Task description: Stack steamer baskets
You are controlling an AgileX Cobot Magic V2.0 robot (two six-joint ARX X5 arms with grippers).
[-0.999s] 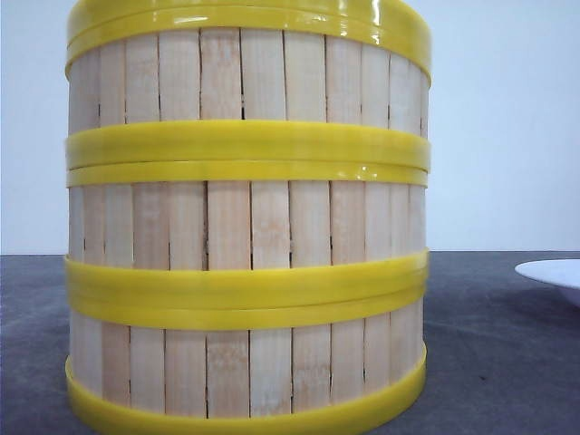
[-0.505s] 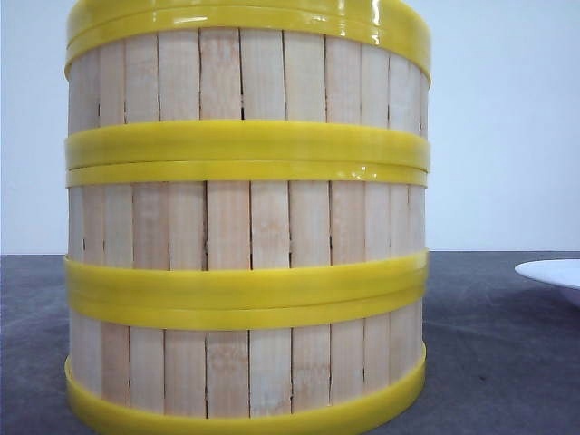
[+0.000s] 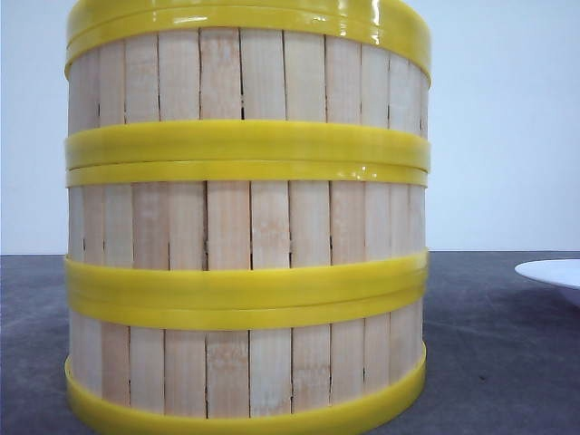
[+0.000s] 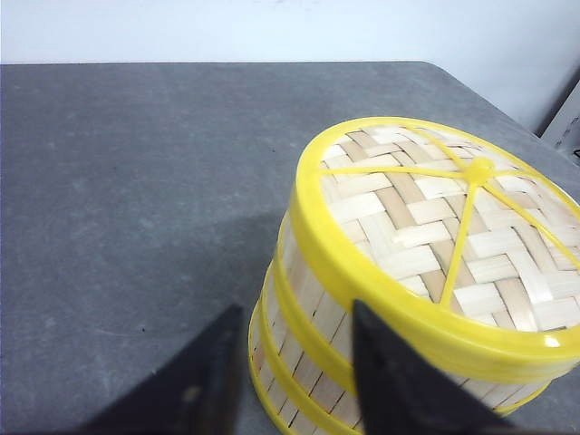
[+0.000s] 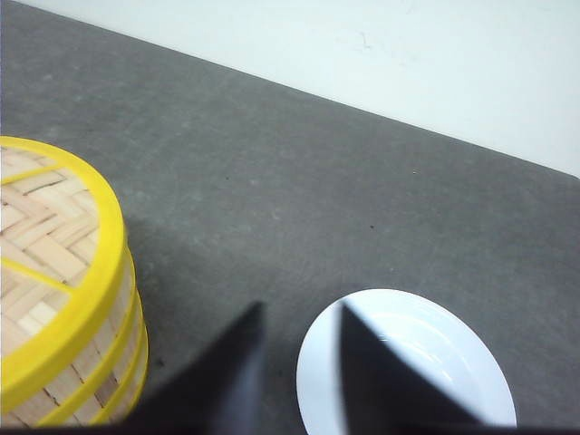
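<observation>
Left gripper [image 4: 294, 381]: two dark fingers stand apart with a clear gap between them and nothing held. One finger [image 4: 399, 390] overlaps the side of the stack in the left wrist view, while the other sits over bare table; whether either finger touches the stack cannot be told. Right gripper [image 5: 294, 372]: its fingers are also parted with nothing between them. It hangs above the table, with one finger over the edge of the plate [image 5: 417, 372] in that view; contact cannot be confirmed.

Table [image 3: 489, 362]: dark grey, with a pale wall behind.

Steamer baskets [image 3: 245, 227]: three are stacked upright, one on another, and stand on the table close to the front camera. The front view shows only the side of the stack: three tiers of pale slats divided by yellow bands, with the top cut off by the frame edge. It shows neither gripper. The wrist views supply what the front view lacks: a lid [image 4: 444, 236] with a woven top and yellow spokes, seated on the stack. The right wrist view shows the stack well apart from the plate.

Plate: white, round and empty, lying flat on the table to the right of the stack. The front view shows only its rim.
</observation>
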